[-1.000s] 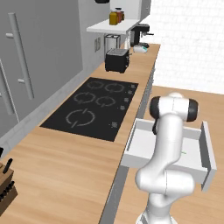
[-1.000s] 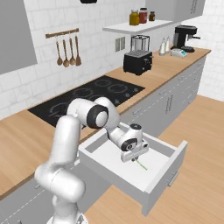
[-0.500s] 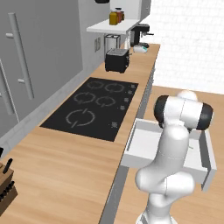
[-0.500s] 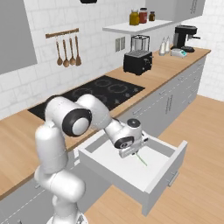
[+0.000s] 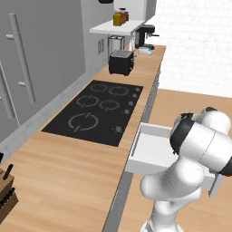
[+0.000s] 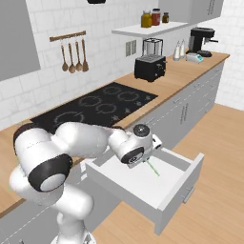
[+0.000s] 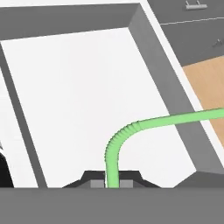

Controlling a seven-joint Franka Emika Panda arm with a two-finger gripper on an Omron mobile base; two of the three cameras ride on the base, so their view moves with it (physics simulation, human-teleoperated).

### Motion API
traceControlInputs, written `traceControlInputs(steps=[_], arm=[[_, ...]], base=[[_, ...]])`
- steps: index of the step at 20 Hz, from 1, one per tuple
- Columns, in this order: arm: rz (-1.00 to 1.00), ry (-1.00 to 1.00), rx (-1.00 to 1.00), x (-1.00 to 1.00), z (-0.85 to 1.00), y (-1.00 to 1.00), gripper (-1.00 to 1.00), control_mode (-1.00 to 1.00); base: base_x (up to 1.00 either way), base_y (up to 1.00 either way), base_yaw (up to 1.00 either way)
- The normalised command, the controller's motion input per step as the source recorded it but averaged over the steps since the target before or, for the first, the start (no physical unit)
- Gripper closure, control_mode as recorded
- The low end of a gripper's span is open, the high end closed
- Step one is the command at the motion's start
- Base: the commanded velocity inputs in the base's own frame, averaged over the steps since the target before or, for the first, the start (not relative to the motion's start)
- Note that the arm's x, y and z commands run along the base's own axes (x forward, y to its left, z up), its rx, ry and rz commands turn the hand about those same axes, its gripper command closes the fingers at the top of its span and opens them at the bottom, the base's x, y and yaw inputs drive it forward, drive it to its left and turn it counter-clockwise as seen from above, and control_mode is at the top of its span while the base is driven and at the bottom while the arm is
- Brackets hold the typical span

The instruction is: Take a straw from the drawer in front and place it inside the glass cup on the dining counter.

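gripper closed on the straw, fingers pinching its short end | straw bends, long end runs to 3 o'clock in hand view | held above the pale floor of the open drawer | cooktop at 11 o'clock of drawer

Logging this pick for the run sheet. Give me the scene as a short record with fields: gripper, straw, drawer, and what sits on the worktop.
gripper: over the open drawer, shut on the straw
straw: green, bent, held at its lower end, lifted above the drawer floor
drawer: pulled out, pale interior
worktop: black cooktop, toaster, coffee machine
task stage: straw gripped, not yet carried away
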Motion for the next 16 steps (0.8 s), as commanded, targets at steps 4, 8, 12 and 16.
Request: traceControlInputs(steps=[4, 8, 12, 16], arm=[[0.00, -0.02, 0.00, -0.37, 1.00, 0.00, 1.00, -1.00], [0.00, 0.00, 0.00, -0.40, 1.00, 0.00, 1.00, -1.00], [0.00, 0.00, 0.00, -0.40, 0.99, 0.00, 1.00, -1.00], [0.00, 0.00, 0.00, -0.41, 0.97, 0.00, 1.00, -1.00]], base=[[0.00, 0.00, 0.00], [0.00, 0.00, 0.00], [0.00, 0.00, 0.00], [0.00, 0.00, 0.00]])
